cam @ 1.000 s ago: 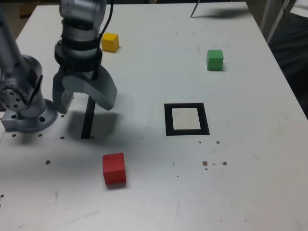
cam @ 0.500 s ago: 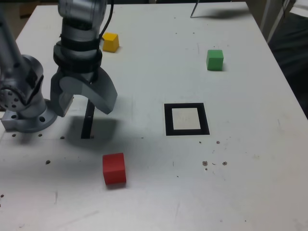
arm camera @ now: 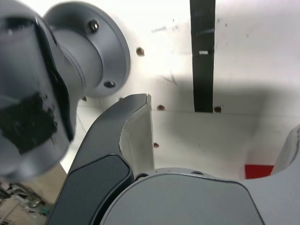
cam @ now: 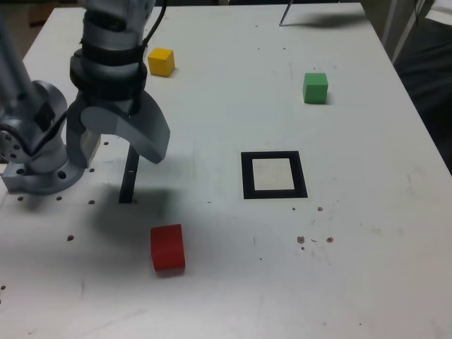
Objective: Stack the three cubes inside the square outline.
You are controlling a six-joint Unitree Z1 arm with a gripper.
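In the exterior view my gripper (cam: pixel 116 152) hangs open above the table at the left, over a straight black tape strip (cam: pixel 129 174), with nothing between its fingers. The red cube (cam: pixel 167 247) lies nearer the front edge, below and to the right of the gripper. Far back on the left sits the yellow cube (cam: pixel 162 61); the green cube (cam: pixel 315 87) is at the back right. The square outline (cam: pixel 273 174) with its pale centre lies mid-table and holds nothing. In the wrist view a corner of the red cube (arm camera: pixel 258 171) shows beyond the open fingers (arm camera: pixel 136 136).
The arm's grey base (cam: pixel 39 152) is bolted at the exterior view's left edge, and also shows in the wrist view as the base (arm camera: pixel 89 51). The tape strip (arm camera: pixel 202 51) runs from the top edge of the wrist view to about halfway down. A dark gap and chair parts lie past the table's right edge.
The gripper has risen a little and shifted slightly toward the exterior view's left; it stays open. The cubes have not moved.
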